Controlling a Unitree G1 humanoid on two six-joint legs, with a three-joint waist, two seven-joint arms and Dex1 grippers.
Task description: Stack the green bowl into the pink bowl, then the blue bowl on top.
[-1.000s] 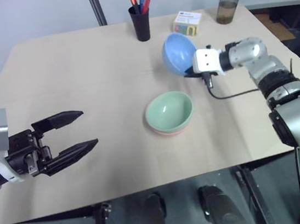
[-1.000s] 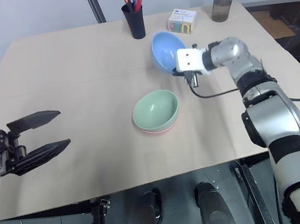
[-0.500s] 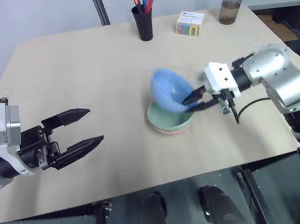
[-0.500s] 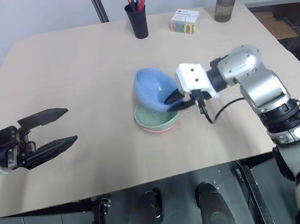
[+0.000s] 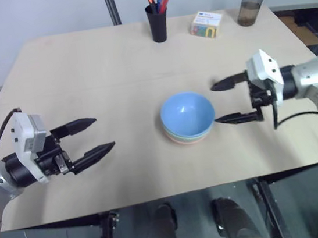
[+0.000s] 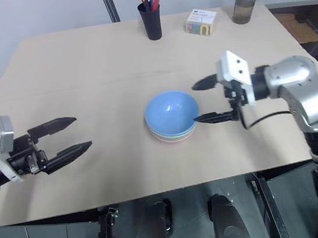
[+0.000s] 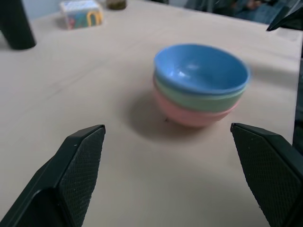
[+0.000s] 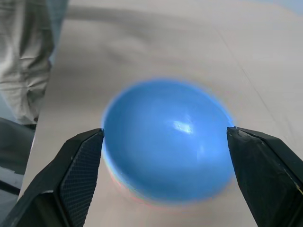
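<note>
Tabletop: pale wood, carrying all items.
Right gripper: jaws wide, empty, just right of the stack.
Left gripper: jaws wide, empty, well left of the stack.
Blue bowl: upright, nested on top, mid-tabletop.
Green bowl: nested between blue and pink.
Pink bowl: bottom, resting on tabletop.

The blue bowl is sitting upright atop the green bowl, both nesting in the pink bowl mid-tabletop.
</note>
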